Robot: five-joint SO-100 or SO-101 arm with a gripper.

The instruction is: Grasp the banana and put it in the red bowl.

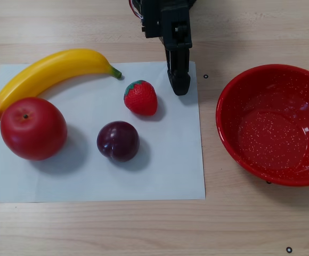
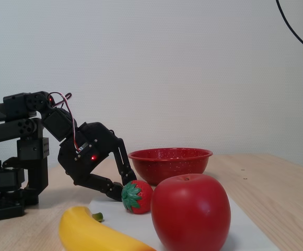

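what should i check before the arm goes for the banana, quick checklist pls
1. Banana free to grasp: ok, it lies on the white paper with nothing on top; its blush end sits close against the apple.
2. Gripper empty: ok, nothing is held.
3. Jaws wide enough for the banana: cannot tell, the overhead-looking other view shows them edge-on.
4. Path to the banana: not ok, the strawberry sits just beside the gripper, between it and the fruit.
5. Red bowl ready: ok, empty and upright, off the paper.
6. Plum out of the way: ok, well apart from the banana.
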